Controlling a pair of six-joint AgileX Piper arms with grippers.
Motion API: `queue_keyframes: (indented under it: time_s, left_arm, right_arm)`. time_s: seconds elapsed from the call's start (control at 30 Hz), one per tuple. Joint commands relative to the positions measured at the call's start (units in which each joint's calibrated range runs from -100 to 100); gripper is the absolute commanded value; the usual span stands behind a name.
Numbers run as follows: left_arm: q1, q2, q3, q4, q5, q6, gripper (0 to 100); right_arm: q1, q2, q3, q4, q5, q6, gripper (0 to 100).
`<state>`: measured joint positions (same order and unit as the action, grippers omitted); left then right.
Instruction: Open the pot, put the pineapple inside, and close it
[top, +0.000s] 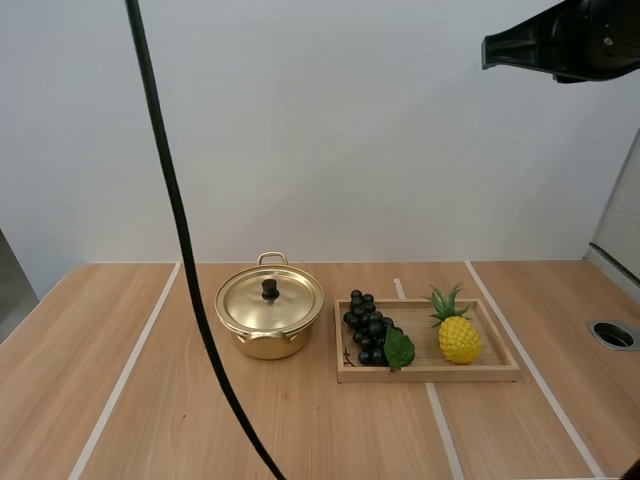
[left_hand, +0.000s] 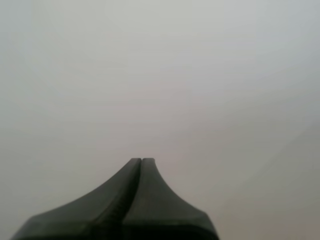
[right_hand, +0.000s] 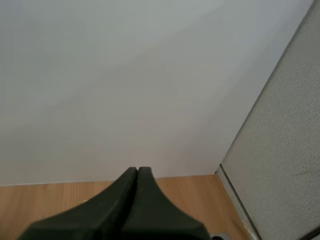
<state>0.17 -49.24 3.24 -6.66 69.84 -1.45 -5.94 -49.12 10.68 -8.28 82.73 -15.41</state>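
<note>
One pot, one pineapple, one grape bunch; left tool, right tool clenched empty

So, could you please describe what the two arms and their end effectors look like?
Everything is black. The left end effector has two matte fingers, narrow at the tips and flaring to a broad base, with faint ribbing along the seam. The right end effector has the same shape. The right arm has a smooth black casing.
</note>
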Motion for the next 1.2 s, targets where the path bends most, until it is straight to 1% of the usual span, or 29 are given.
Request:
queue_keyframes:
  time_s: [0.0, 0.07, 0.13, 0.23, 0.3, 0.4, 0.5, 0.73, 0.8, 0.9, 1.03, 1.1, 1.17]
  left_arm:
    - [-0.17, 3.76, -0.12, -1.34, 7.47, 4.51, 0]
    - [-0.17, 6.34, -0.12, -1.9, 12.11, 6.15, 0]
    - [-0.17, 9.33, -0.12, -2.62, 16.19, 6.15, 0]
    - [-0.17, 13.42, -0.12, -4.76, 19.81, 6.24, 0]
    - [-0.17, 16.11, -0.12, -5.51, 22.57, 7.68, 0]
    - [-0.17, 19.72, -0.01, -5.51, 26.01, 10.0, 0]
    - [-0.17, 23.26, -0.01, -5.51, 29.09, 10.37, 0]
    - [-0.17, 29.76, -0.01, -5.61, 29.01, 10.49, 0]
    - [-0.17, 31.38, -0.01, -5.61, 29.17, 10.49, 0]
    - [-0.17, 33.28, 0.03, -6.96, 30.16, 10.71, 0]
    - [-0.17, 35.8, 1.64, -9.15, 30.16, 15.37, 0]
    - [-0.17, 36.76, 3.54, -9.25, 30.16, 16.02, 0]
    - [-0.17, 37.64, 6.02, -9.25, 30.16, 17.07, 0]
  right_arm:
    - [-0.27, 2.65, -0.39, -0.59, 1.82, 0.51, 0]
    - [-0.27, 4.73, -0.39, -0.46, 3.16, 0.51, 0]
    - [-0.27, 7.0, -0.39, -0.46, 5.28, 0.51, 0]
    - [-0.27, 10.21, -0.39, -0.46, 9.49, 0.51, 0]
    - [-0.27, 12.11, -0.39, -0.56, 12.19, 0.51, 0]
    - [-0.27, 14.5, -0.39, -0.56, 15.01, 0.51, 0]
    - [-0.27, 16.44, -0.39, -0.56, 15.92, 0.51, 0]
    - [-0.27, 20.34, -0.39, -0.56, 17.27, 0.4, 0]
    - [-0.27, 21.86, -0.39, -0.56, 17.27, -0.58, 0]
    - [-0.27, 23.94, -0.39, -0.56, 17.27, -0.59, 0]
    - [-0.27, 25.74, -0.06, -0.56, 17.27, -0.59, 0]
    - [-0.27, 25.88, 1.47, -1.12, 17.27, -0.86, 0]
    - [-0.27, 25.88, 3.25, -1.98, 14.85, -3.65, 0]
